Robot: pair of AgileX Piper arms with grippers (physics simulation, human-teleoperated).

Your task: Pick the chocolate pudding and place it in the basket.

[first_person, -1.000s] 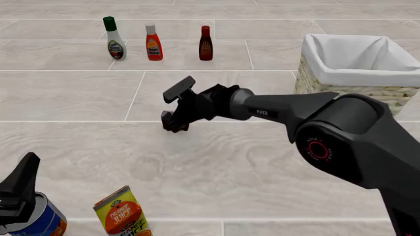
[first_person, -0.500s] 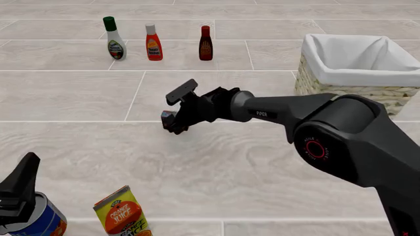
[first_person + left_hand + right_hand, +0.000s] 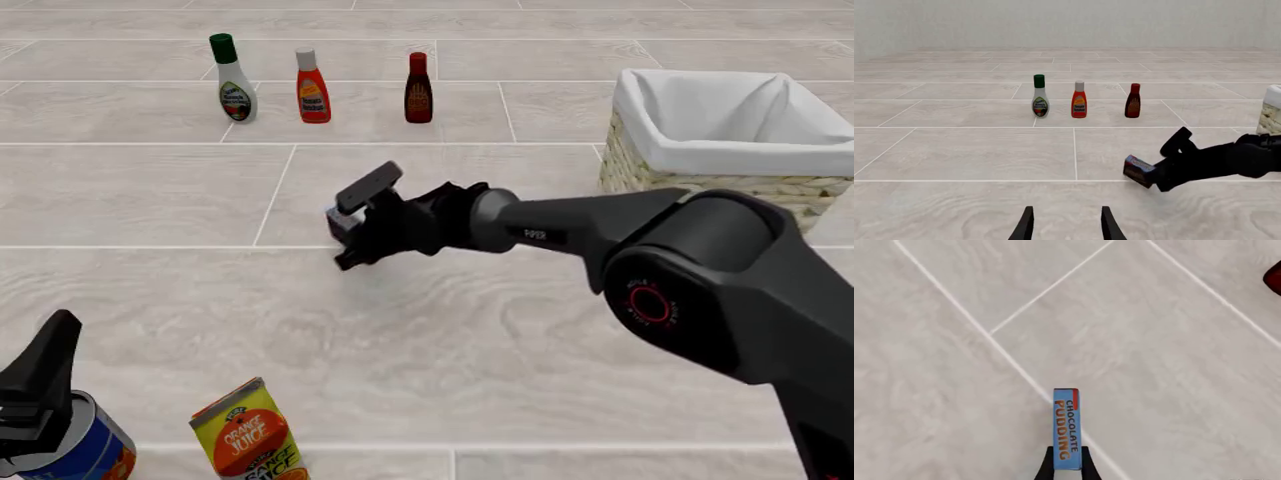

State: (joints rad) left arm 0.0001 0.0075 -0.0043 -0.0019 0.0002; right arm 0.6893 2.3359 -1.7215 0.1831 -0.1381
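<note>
The right gripper [image 3: 350, 228] is clamped on the chocolate pudding [image 3: 1066, 428], the box's long axis running straight out beyond its fingertips, with the basket [image 3: 667, 165] well off behind its wrist.

The supporting surface [image 3: 441, 330] is finished as pale wood-grain tiles with light grout lines. At the far side stand three upright bottles in a row: a white green-capped bottle [image 3: 234, 78], a red-orange bottle with a white cap [image 3: 312, 87] and a dark red sauce bottle [image 3: 418, 89]. A wicker basket with a white cloth lining [image 3: 727, 140] sits at far right. At the near left edge stand an orange juice carton [image 3: 250, 432] and a blue-labelled can [image 3: 80, 445].
</note>
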